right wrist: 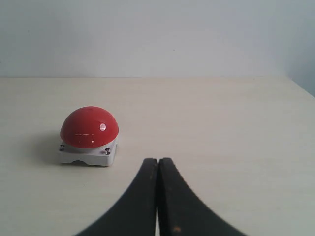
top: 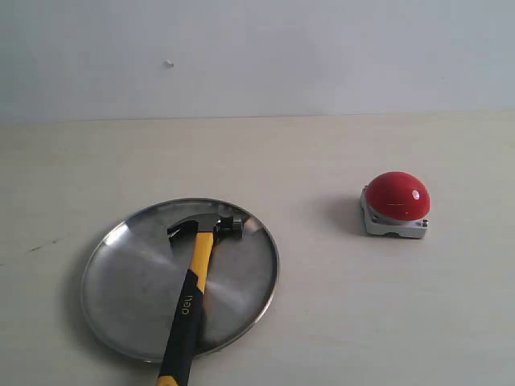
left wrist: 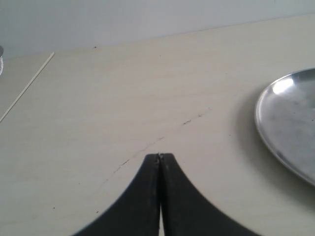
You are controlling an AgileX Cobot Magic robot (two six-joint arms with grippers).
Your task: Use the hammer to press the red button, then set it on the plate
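Note:
The hammer (top: 191, 289) lies on the plate (top: 129, 297), its dark head toward the far rim and its yellow-and-black handle sticking out over the near rim. The red button (top: 397, 195) sits on its grey base to the right of the plate, also seen as the red button (right wrist: 89, 128) in the right wrist view. Neither gripper shows in the exterior view. My left gripper (left wrist: 160, 156) is shut and empty over bare table, with the plate (left wrist: 290, 118) off to one side. My right gripper (right wrist: 158, 161) is shut and empty, short of the button.
The pale wooden table (top: 322, 305) runs back to a plain light wall (top: 257, 56). A thin scratch (left wrist: 147, 147) marks the tabletop ahead of the left gripper. A table edge seam (left wrist: 27, 86) shows in the left wrist view.

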